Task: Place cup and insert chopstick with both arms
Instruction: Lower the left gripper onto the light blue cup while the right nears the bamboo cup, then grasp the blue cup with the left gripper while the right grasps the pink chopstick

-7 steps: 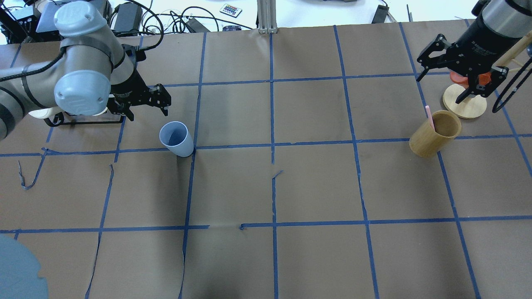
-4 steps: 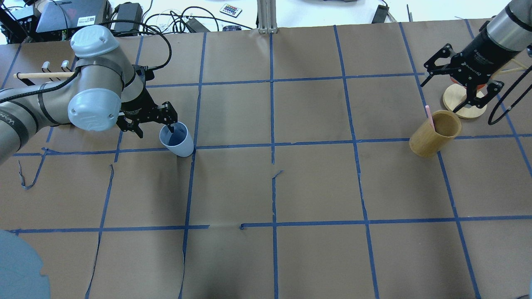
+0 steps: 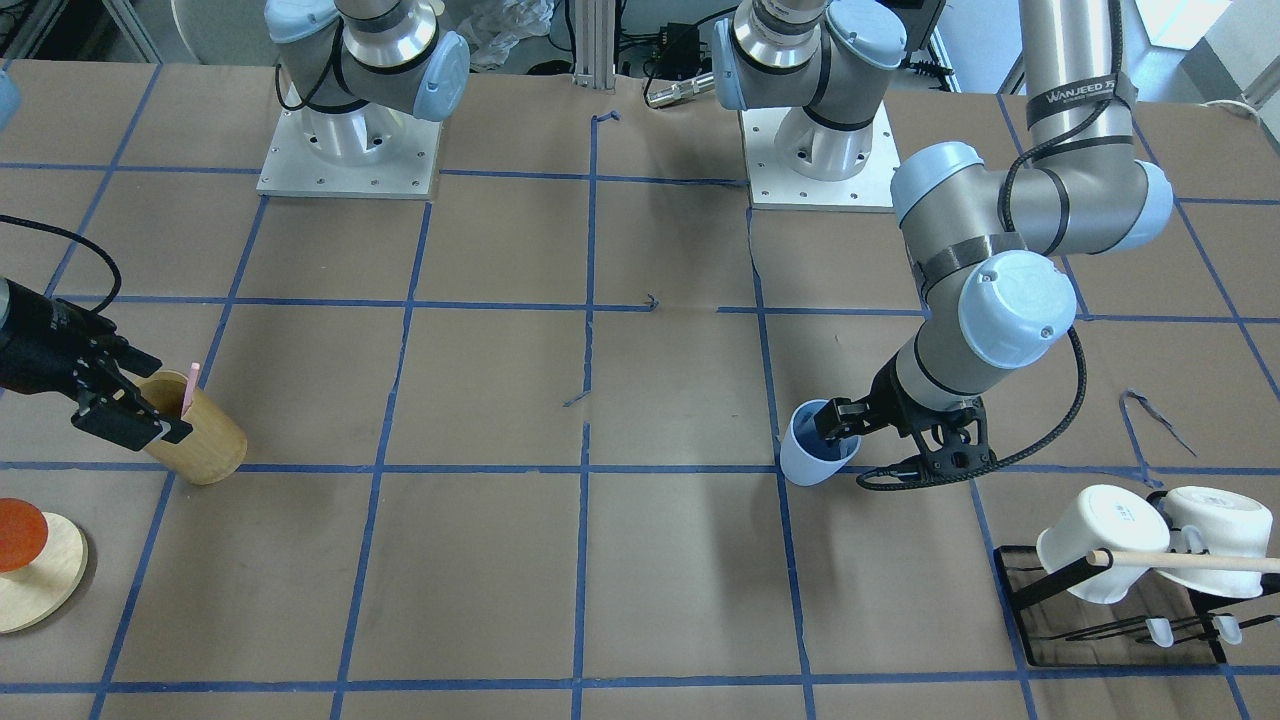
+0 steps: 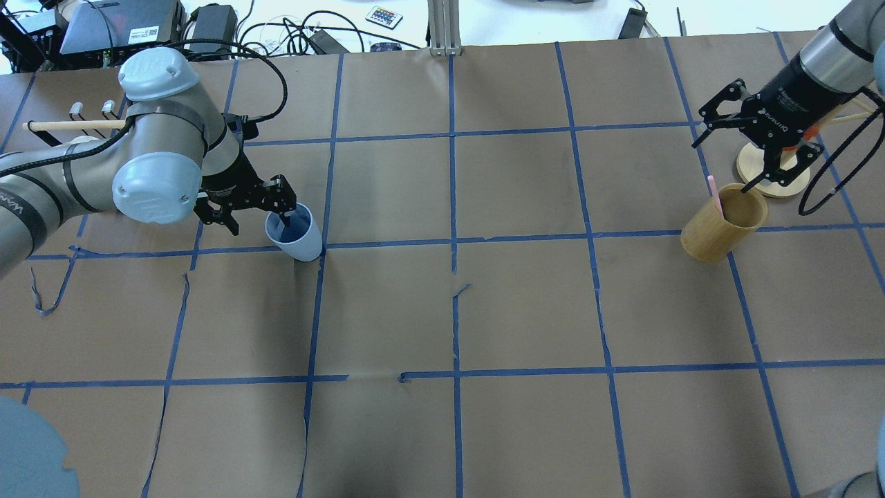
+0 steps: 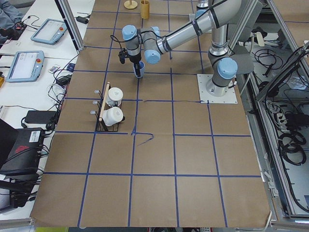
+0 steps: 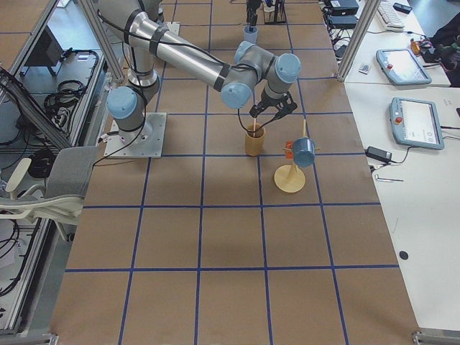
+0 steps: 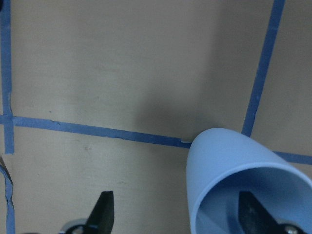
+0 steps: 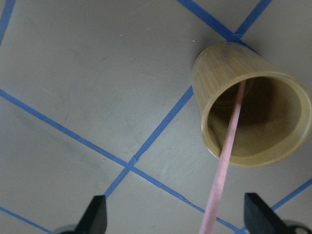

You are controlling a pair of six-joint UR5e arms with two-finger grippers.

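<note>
The light-blue cup [image 4: 296,234] stands upright left of centre; it also shows in the front view [image 3: 812,460] and the left wrist view [image 7: 243,180]. My left gripper [image 4: 259,223] is open and straddles the cup's wall, with one finger inside the cup and one outside. The pale-pink chopstick [image 4: 715,195] leans in a tan wooden cup [image 4: 722,223] at the right. My right gripper [image 4: 719,166] is open around the stick's upper end without gripping it. In the right wrist view the chopstick [image 8: 228,151] runs between the two fingers.
A black rack with two white mugs [image 3: 1130,545] and a light-wood rod [image 4: 69,126] stands behind my left arm. A round wooden stand [image 4: 773,173] with an orange disc sits just beyond the wooden cup. Blue tape lines grid the brown table.
My left gripper came down and towards the cup, putting one finger inside it. My right gripper dropped and moved towards the wooden cup, so that it now straddles the chopstick's top.
</note>
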